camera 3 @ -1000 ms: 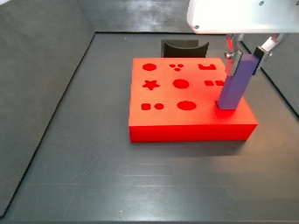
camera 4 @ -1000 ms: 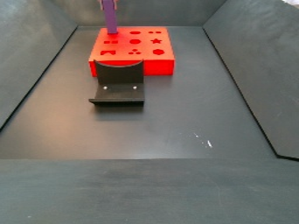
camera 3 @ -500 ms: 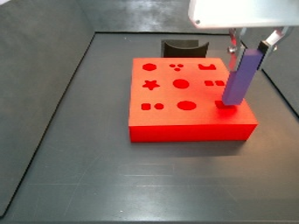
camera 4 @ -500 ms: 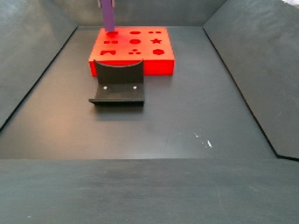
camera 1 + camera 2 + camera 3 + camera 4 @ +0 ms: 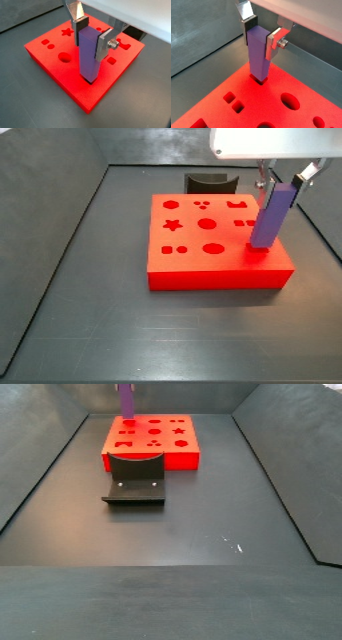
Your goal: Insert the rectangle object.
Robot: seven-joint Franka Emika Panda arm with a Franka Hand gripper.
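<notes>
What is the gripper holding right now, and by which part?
The gripper holds the purple bar by its upper end, fingers on opposite faces; its lower end is just above a hole in the red block.

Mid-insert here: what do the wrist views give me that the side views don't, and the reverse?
The wrist views show more closely the gripper fingers clamped on the rectangle object, and its lower end just above a hole in the red block. Only a side view shows the fixture on the floor in front of the block. Both share the bar standing nearly upright at the block's edge.
</notes>
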